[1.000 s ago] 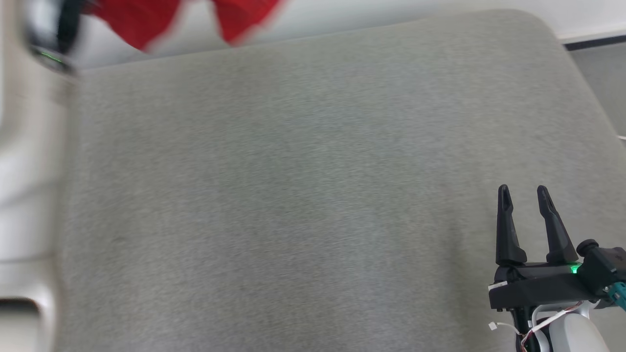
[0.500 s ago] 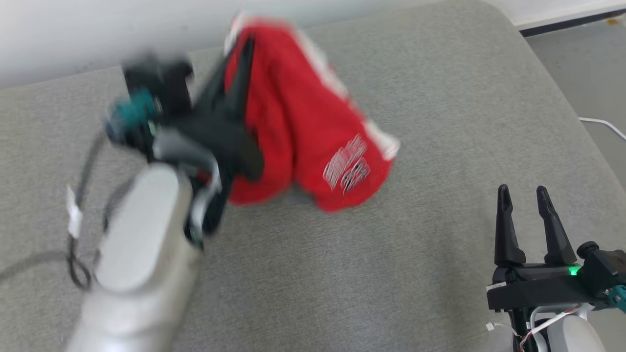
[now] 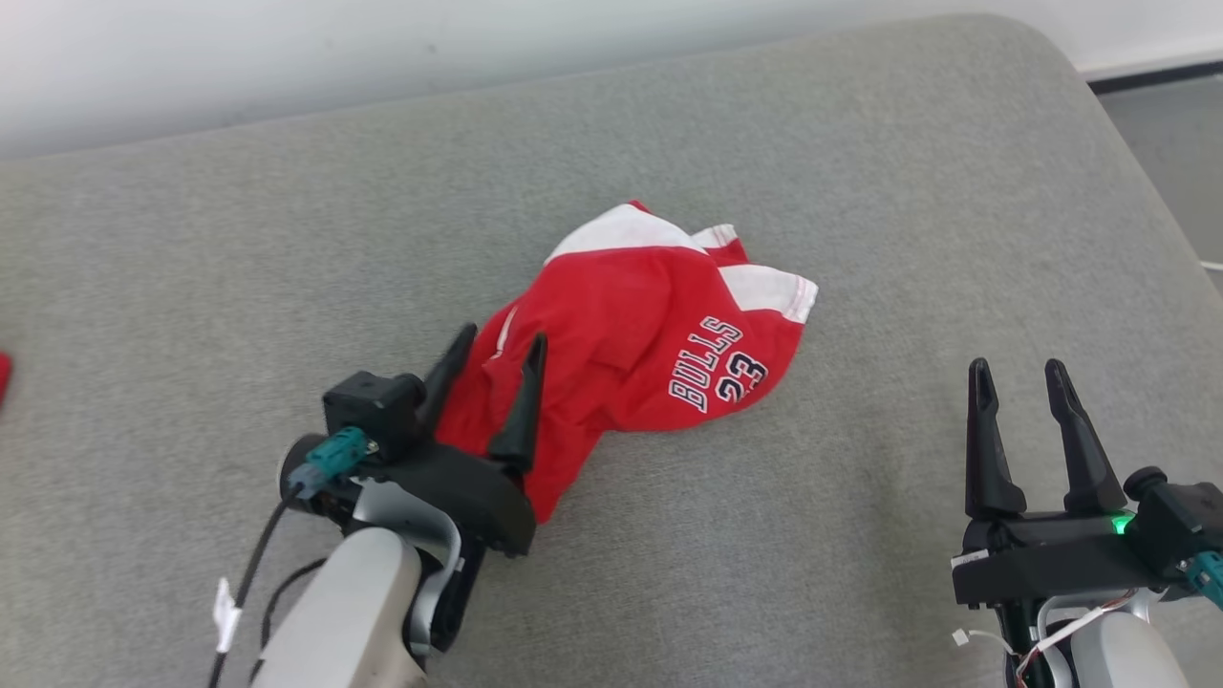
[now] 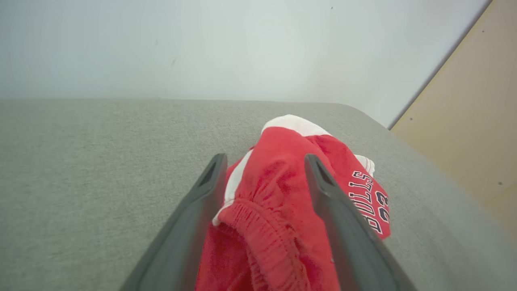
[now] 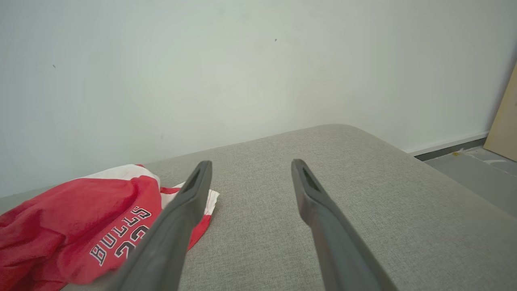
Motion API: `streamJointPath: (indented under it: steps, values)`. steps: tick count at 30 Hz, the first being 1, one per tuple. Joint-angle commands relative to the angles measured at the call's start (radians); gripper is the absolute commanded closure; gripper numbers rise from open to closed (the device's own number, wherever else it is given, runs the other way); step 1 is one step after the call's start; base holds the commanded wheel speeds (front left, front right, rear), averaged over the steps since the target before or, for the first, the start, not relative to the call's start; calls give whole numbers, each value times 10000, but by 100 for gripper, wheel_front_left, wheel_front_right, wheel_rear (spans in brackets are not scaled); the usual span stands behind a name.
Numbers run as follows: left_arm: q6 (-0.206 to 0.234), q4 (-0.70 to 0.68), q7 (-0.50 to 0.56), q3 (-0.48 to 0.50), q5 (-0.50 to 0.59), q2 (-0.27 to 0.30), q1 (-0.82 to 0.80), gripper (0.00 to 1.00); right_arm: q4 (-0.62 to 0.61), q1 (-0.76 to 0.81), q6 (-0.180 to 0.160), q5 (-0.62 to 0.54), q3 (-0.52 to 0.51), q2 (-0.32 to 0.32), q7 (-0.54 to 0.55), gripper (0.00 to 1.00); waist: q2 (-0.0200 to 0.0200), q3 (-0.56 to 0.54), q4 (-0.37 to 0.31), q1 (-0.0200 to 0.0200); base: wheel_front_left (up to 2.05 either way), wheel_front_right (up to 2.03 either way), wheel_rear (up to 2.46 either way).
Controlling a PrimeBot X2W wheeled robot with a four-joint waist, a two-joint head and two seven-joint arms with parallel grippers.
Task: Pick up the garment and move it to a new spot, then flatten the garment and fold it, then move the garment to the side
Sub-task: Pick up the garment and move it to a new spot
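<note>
**Grey cushion carries one crumpled red garment**

A wide grey woven-fabric cushion [image 3: 860,172] with a rounded far right corner spans the work area, its surface smooth and flat. Near its middle lies a crumpled red jersey garment [image 3: 640,354] with white panels and "BULLS 23" lettering, bunched into creases. A sliver of something red [image 3: 3,377] rests at the cushion's left edge, well apart from the garment.

Grey fabric cushion [image 3: 860,191], pale wall [image 3: 287,57] behind it, grey floor [image 3: 1175,143] at its right, tan panel [image 4: 464,133] beside wall

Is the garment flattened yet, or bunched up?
Bunched: the red garment lies in a rumpled heap on the grey cushion, fabric creased and overlapping.
</note>
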Motion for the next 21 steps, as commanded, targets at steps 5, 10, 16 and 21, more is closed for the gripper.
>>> streamJointPath:
  steps: [5,10,16,21]
  values:
    - [109,-688,-622,351,334,502,-32,0,-24,363,-21,-115,71,-117,-7,0,0,-695,696,0,0,0,0]
    - [262,-1308,-807,780,434,972,452,0,-88,549,-21,-166,114,-168,-7,0,0,-1096,1042,0,0,0,0]
    - [484,-2315,-877,1667,539,1692,1754,0,-143,799,-23,-180,215,-285,-7,0,0,-1555,1443,0,0,0,0]
    - [696,-3427,-875,2356,810,2055,3280,0,-264,1014,-21,-243,213,-279,-6,0,0,-1707,1694,0,0,0,0]
